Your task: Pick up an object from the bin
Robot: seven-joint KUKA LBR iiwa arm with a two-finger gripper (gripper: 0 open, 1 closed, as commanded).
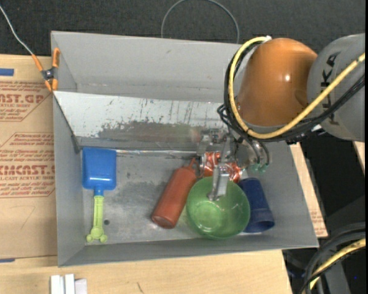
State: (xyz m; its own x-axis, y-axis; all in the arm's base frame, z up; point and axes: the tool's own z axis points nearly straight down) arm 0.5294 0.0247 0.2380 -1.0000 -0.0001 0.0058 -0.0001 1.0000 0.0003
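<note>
Green was the colour under the gripper (219, 187): it hung over the far rim of a green bowl (216, 218) that sat near the front wall of the bin (65, 195), right of the middle. From that placing, the bowl's thin rim looked the likeliest hold, since a lip pinches more easily than a round wall. Whether the gripper was released or clenched could not be told, and nothing was plainly seen in its grasp.

The neighbours crowded in. A rust-red bottle (173, 198) lay against the bowl's left side, a dark blue cup (259, 208) touched its right, and a crumpled red-and-white thing (212, 162) sat just behind, under the wrist. Any of them might be nudged or caught. A blue scoop (99, 169) with a yellow-green handle lay well apart at the left.
</note>
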